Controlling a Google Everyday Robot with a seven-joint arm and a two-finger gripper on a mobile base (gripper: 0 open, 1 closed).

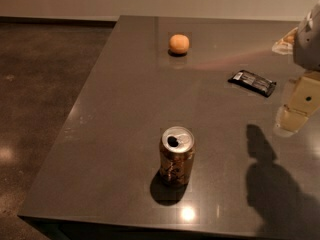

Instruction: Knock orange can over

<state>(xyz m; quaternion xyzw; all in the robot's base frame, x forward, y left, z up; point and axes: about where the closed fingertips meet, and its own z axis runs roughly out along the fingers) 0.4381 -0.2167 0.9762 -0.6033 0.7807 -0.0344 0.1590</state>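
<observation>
The orange can (176,156) stands upright on the dark grey table (115,134), near its front edge and about at the middle. It has an orange-brown mottled body and a silver top with an open tab hole. My gripper (295,111) hangs at the right edge of the view, above the table and to the right of the can, well apart from it. Its shadow falls on the table to the right of the can.
A round orange fruit (179,43) lies at the back of the table. A flat black wrapped bar (252,82) lies at the right, just left of my arm. The table's left edge drops to a brown floor (40,84).
</observation>
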